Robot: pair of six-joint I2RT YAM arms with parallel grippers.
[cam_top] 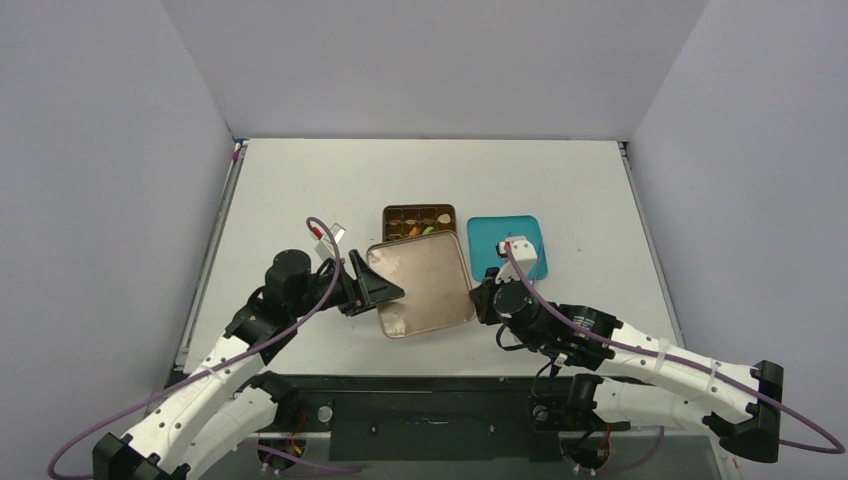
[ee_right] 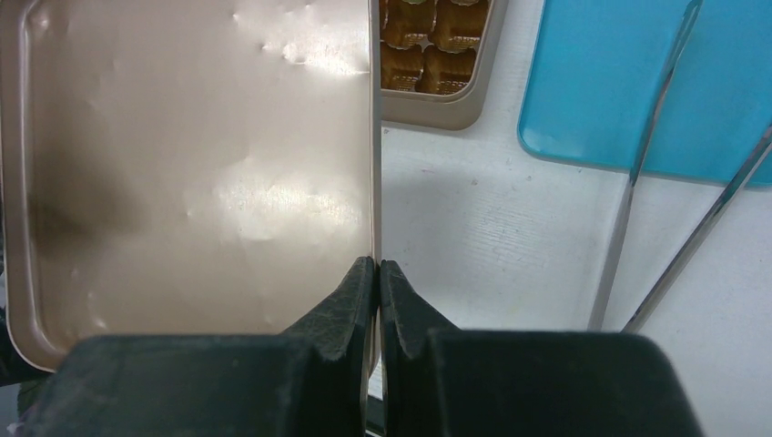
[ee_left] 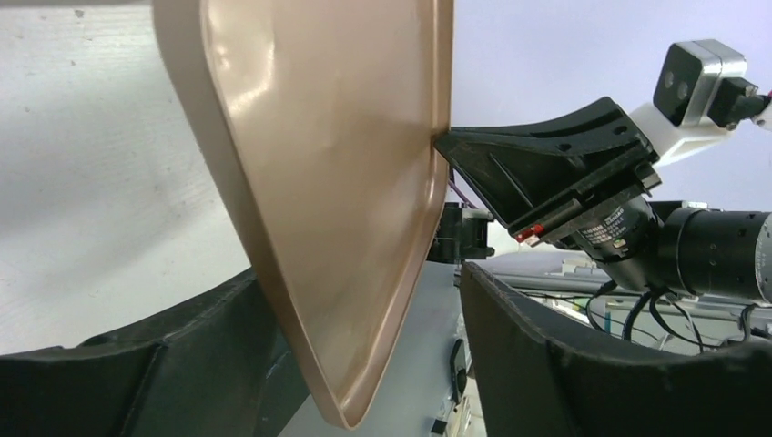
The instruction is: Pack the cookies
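Note:
The cookies [cam_top: 421,229] are small tan, yellow and green pieces in the compartments of an open gold tin [cam_top: 392,212]. Some tan ones show in the right wrist view [ee_right: 428,41]. A rose-gold lid [cam_top: 425,285] hangs just in front of the tin and overlaps its near edge. My right gripper [cam_top: 476,297] is shut on the lid's right rim [ee_right: 375,137], fingertips pinched together [ee_right: 377,264]. My left gripper [cam_top: 385,291] is open. Its fingers [ee_left: 182,355] straddle the lid's left edge [ee_left: 337,182] with a wide gap on one side.
A blue tray [cam_top: 505,245] lies right of the tin, and long metal tweezers [ee_right: 637,173] lie across its near edge. The small white and red thing left of the tin is my left wrist camera. The walls stand on three sides.

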